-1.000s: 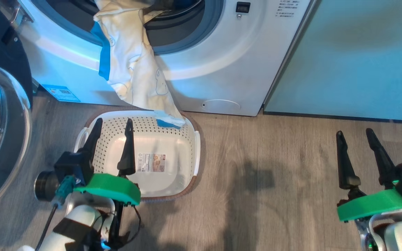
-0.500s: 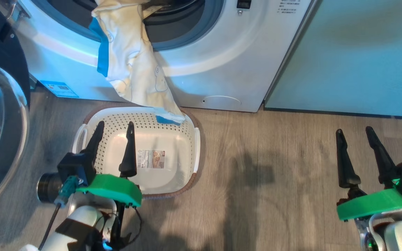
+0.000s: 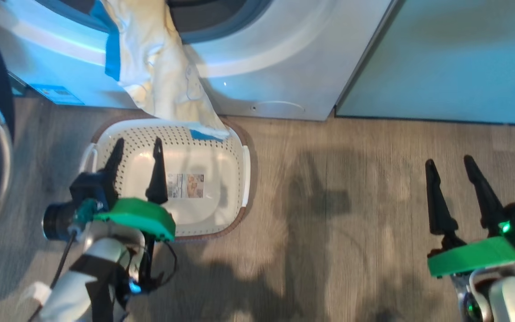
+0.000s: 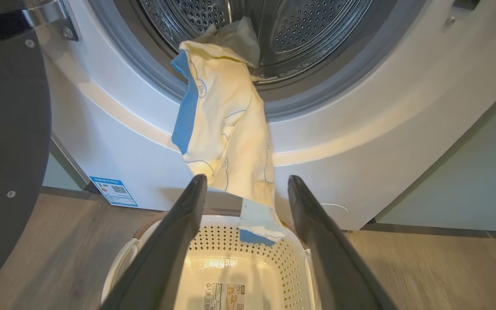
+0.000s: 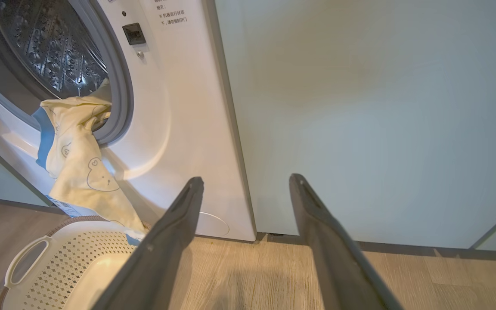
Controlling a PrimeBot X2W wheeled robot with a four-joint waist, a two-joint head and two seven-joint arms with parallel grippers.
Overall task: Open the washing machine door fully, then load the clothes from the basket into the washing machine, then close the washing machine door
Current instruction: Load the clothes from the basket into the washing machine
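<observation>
The clothes [image 4: 226, 129] hang out of the washing machine [image 4: 360, 142] across its gasket [image 4: 317, 97], tail on the basket [image 3: 213, 210] rim. The washing machine door [image 4: 7, 129] stands open. Left tool [image 3: 138, 141] is spread above the basket, and right tool [image 3: 449, 160] is spread over the floor [image 3: 329, 201].

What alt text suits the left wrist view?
A cream-yellow baby garment with blue trim hangs out of the washing machine drum, its lower end reaching the far rim of the basket. The open left hand points toward it.
</observation>
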